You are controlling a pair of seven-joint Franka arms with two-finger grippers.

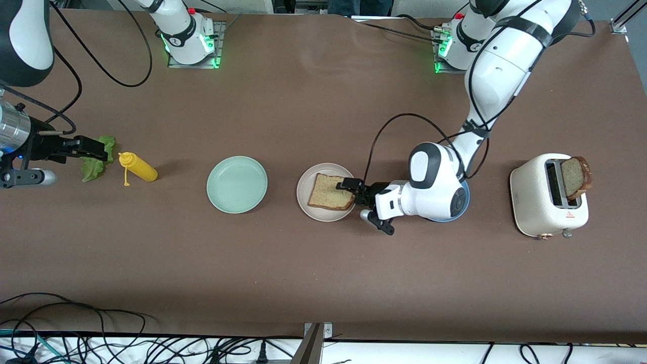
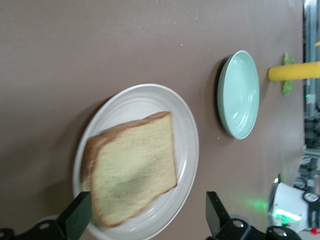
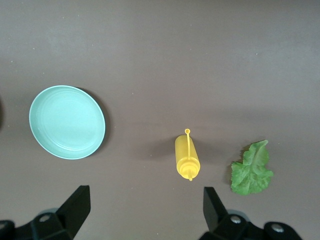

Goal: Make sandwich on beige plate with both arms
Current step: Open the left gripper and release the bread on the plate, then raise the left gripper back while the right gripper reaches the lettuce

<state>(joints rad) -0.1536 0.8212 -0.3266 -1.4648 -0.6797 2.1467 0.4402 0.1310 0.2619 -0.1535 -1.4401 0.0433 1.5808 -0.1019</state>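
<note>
A tan bread slice (image 1: 328,194) (image 2: 132,170) lies on the beige plate (image 1: 306,199) (image 2: 187,135) at mid-table. My left gripper (image 1: 352,191) (image 2: 146,217) is open at the plate's rim, on the side toward the left arm's end. Its fingers straddle the slice's edge without gripping it. A second slice (image 1: 576,177) sticks up out of the white toaster (image 1: 548,197). The green lettuce leaf (image 1: 93,164) (image 3: 252,170) lies on the table at the right arm's end. My right gripper (image 1: 96,149) (image 3: 145,207) hangs open and empty in the air by the leaf.
A mint-green plate (image 1: 236,184) (image 2: 240,95) (image 3: 67,122) sits between the beige plate and a yellow mustard bottle (image 1: 137,168) (image 3: 187,160). A blue plate (image 1: 464,202) lies mostly hidden under my left wrist. Cables run along the table's front edge.
</note>
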